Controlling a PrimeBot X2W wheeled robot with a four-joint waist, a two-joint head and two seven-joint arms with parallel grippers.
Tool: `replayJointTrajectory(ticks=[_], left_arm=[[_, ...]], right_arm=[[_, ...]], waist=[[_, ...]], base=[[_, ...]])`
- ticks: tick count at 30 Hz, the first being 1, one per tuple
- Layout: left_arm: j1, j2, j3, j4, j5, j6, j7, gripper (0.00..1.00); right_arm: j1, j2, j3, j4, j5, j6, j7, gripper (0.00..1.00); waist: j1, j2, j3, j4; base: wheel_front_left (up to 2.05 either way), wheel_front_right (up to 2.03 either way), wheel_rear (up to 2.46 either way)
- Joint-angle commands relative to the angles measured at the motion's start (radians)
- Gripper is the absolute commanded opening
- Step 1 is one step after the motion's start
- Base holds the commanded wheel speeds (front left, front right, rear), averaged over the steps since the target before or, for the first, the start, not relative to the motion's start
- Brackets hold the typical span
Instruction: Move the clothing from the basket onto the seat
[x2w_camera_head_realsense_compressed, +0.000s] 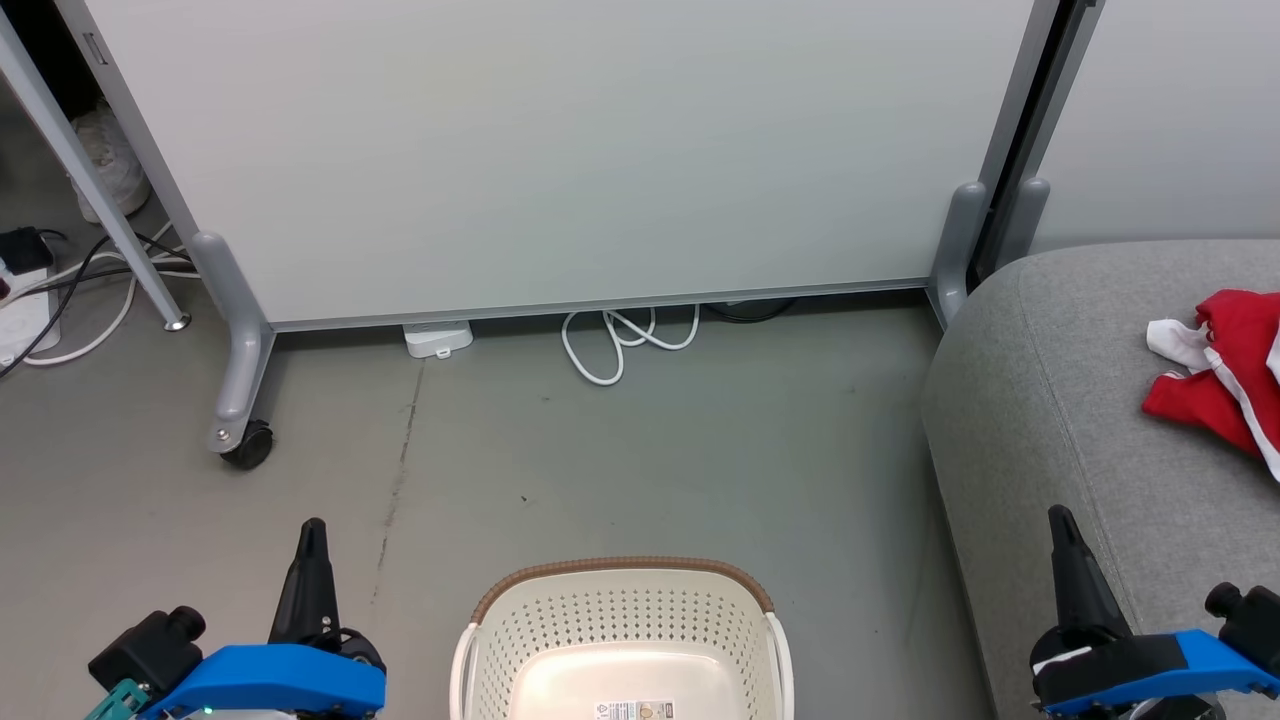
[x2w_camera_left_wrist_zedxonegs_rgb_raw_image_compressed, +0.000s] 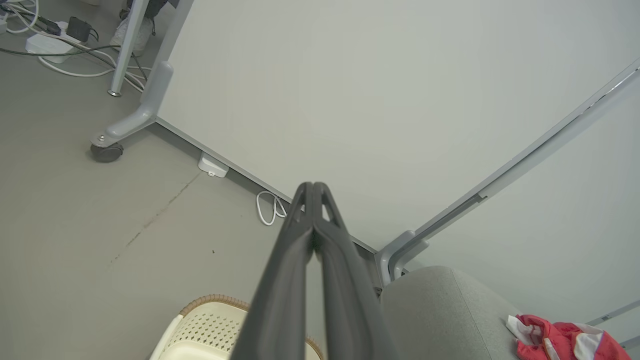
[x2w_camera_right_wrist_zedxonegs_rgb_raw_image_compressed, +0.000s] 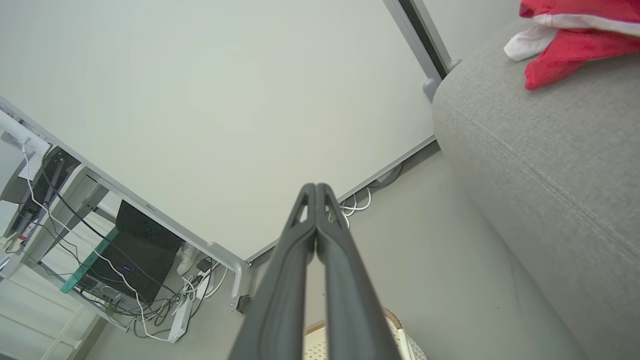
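Red clothing (x2w_camera_head_realsense_compressed: 1222, 385) with white trim lies bunched on the light-grey seat (x2w_camera_head_realsense_compressed: 1060, 400) at the right; the same clothing (x2w_camera_left_wrist_zedxonegs_rgb_raw_image_compressed: 560, 340) (x2w_camera_right_wrist_zedxonegs_rgb_raw_image_compressed: 570, 45) shows in both wrist views. The cream basket (x2w_camera_head_realsense_compressed: 620, 640) with a brown rim stands on the floor at bottom centre, and the part of its inside in view holds no fabric, just a label on the bottom. My left gripper (x2w_camera_head_realsense_compressed: 312, 530) is shut and empty to the basket's left. My right gripper (x2w_camera_head_realsense_compressed: 1060, 520) is shut and empty over the seat's front edge. Both pairs of fingertips (x2w_camera_left_wrist_zedxonegs_rgb_raw_image_compressed: 314, 190) (x2w_camera_right_wrist_zedxonegs_rgb_raw_image_compressed: 316, 190) touch.
A pale wheeled partition panel (x2w_camera_head_realsense_compressed: 560, 150) stands behind the basket, its grey foot and caster (x2w_camera_head_realsense_compressed: 245, 440) at the left. A white cable loop (x2w_camera_head_realsense_compressed: 620, 345) and a small white box (x2w_camera_head_realsense_compressed: 437, 338) lie at its base. More cables (x2w_camera_head_realsense_compressed: 70, 290) run at far left.
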Motion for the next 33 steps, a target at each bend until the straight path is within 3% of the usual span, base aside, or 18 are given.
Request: replayJointTrajectory(ticks=[1,33], left_arm=[[-0.033,0.0,0.007,-0.018,-0.045,-0.004,0.01,0.0],[-0.059,0.0,0.052,-0.03,-0.421,-0.007,0.106,0.0]], right_arm=[[-0.037,-0.002,-0.005,-0.013,0.047,0.0,0.013,0.0],[-0.064,-0.001,-0.022,-0.009,0.423,0.0,0.109,0.0]], waist=[[0.0,0.0,0.0,-0.002],[0.0,0.0,0.007,-0.026]], base=[[0.0,0.0,0.0],[0.0,0.0,0.0]])
